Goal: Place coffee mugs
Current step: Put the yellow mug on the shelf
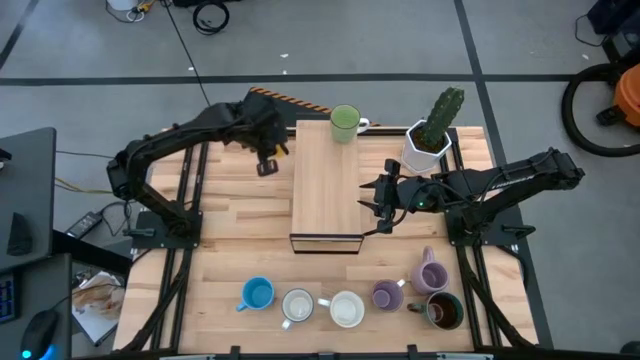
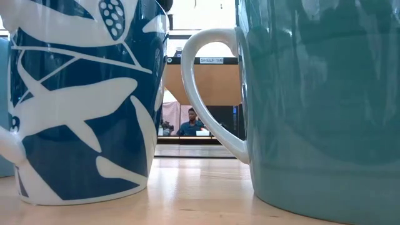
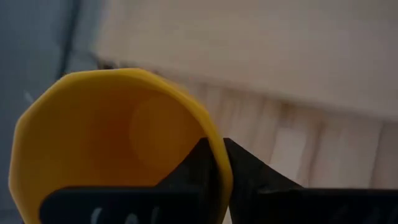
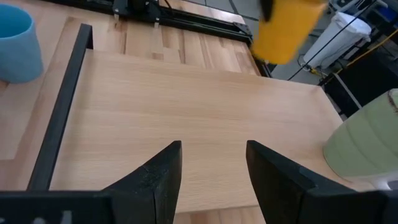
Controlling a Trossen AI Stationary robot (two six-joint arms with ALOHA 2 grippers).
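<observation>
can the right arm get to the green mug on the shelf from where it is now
Probably yes. The right gripper hangs open at the board's right edge, and the green mug stands alone at the far end. Only the cactus planter stands close beside that path.

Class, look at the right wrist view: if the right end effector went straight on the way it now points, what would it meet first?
Probably nothing at once: the open right end effector points across the bare wooden board. Farther along that line hangs the orange mug, held by the left end effector. Depth is unclear, so it might pass under it.
</observation>
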